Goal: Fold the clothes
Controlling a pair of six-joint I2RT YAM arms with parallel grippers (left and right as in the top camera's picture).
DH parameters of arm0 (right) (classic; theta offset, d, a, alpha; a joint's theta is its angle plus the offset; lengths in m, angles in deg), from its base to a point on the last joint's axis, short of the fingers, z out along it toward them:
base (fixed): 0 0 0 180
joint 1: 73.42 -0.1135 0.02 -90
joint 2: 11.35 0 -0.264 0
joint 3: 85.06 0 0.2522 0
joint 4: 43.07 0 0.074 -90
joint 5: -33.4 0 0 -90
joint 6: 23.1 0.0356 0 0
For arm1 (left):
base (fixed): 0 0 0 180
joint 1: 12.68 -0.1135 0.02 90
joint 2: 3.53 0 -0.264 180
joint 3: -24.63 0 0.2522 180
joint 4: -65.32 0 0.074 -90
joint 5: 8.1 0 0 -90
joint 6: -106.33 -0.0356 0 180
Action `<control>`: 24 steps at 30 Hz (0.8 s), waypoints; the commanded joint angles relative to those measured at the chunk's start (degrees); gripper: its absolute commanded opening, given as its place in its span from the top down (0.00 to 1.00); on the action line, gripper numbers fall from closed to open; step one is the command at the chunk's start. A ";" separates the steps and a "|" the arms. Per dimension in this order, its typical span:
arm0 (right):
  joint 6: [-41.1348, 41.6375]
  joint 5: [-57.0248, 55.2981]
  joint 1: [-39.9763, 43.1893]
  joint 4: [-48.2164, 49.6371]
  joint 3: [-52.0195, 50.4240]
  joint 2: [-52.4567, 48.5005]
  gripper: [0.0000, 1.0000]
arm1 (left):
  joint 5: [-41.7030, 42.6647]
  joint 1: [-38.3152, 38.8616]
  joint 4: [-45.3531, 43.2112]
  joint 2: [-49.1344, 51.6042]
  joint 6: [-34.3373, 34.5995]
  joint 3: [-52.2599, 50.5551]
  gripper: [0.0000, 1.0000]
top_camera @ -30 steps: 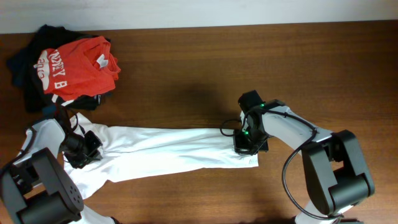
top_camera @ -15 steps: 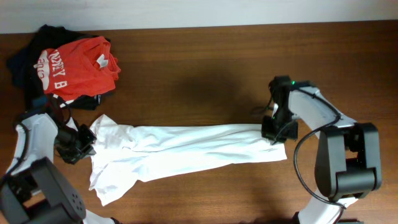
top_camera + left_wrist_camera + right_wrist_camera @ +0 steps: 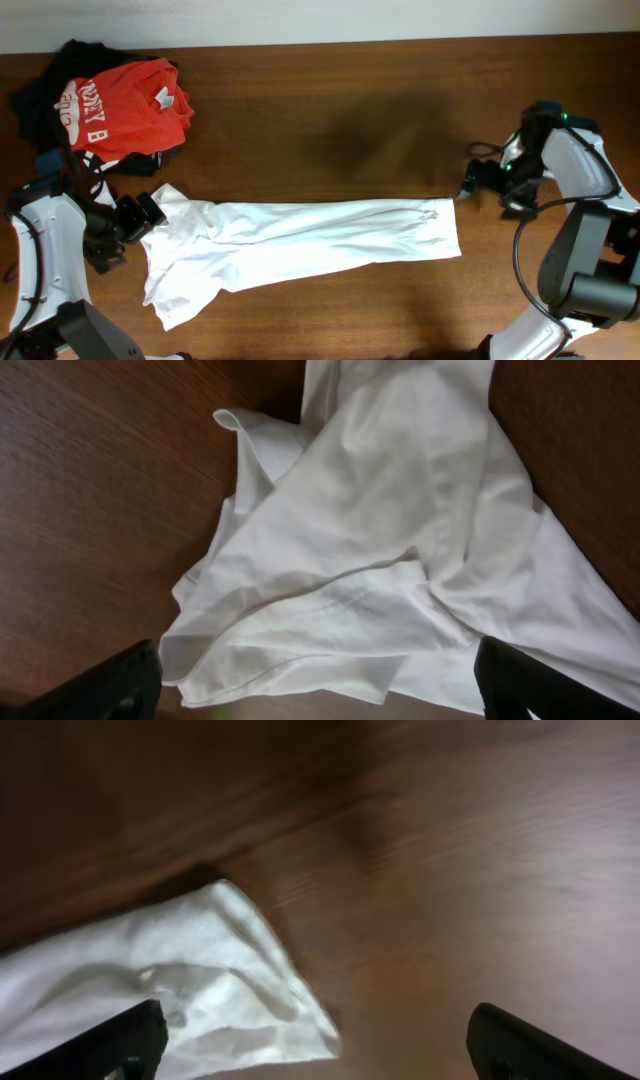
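Note:
A white garment (image 3: 300, 240) lies stretched out lengthwise on the wooden table (image 3: 330, 120). My left gripper (image 3: 138, 216) is open just off its left end, holding nothing. In the left wrist view the crumpled white cloth (image 3: 380, 550) lies ahead of the open gripper (image 3: 330, 698), its black fingertips (image 3: 115, 685) wide apart. My right gripper (image 3: 480, 182) is open a little to the right of and above the garment's right end. The right wrist view has the garment's corner (image 3: 210, 980) by the left finger (image 3: 125, 1040), the gripper (image 3: 325, 1055) empty over bare wood.
A pile of clothes sits at the back left corner: a red printed T-shirt (image 3: 125, 105) on top of dark garments (image 3: 38, 115). Bare wood stretches behind and in front of the white garment.
Both grippers were shut on the white garment's ends and pulled it out lengthwise. Now both have opened and let go; the left has lifted and the right has backed off outward. The garment lies bunched, its left end crumpled.

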 commanded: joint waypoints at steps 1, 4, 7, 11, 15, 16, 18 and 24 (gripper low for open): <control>-9.07 13.75 -0.52 3.39 -6.78 0.02 0.01 | 0.68 0.13 0.17 -0.59 -0.07 0.90 0.01; -9.49 17.44 -1.57 7.76 -12.57 0.02 0.00 | 0.66 0.11 0.11 -0.59 -0.07 0.90 0.01; -9.49 19.45 -2.73 9.62 -15.85 0.02 0.04 | 0.66 0.13 0.04 -0.59 -0.07 0.90 0.01; -9.40 19.39 -5.18 10.69 -17.22 0.02 0.58 | 0.66 0.11 -0.09 -0.59 -0.07 0.90 0.01; -4.79 16.17 -5.27 11.74 -16.63 0.07 0.96 | 0.61 0.11 -0.13 -0.59 -0.09 0.90 0.01; -3.85 14.88 -5.03 11.43 -16.00 0.09 0.96 | 0.61 0.11 -0.15 -0.59 -0.09 0.90 0.01; -2.71 12.07 -4.22 9.70 -14.21 0.24 0.96 | 0.52 0.11 -0.17 -0.59 -0.09 0.90 0.01; 3.30 -0.81 -1.53 -0.09 -5.84 4.90 0.96 | 0.46 0.11 -0.20 -0.59 -0.09 0.90 0.01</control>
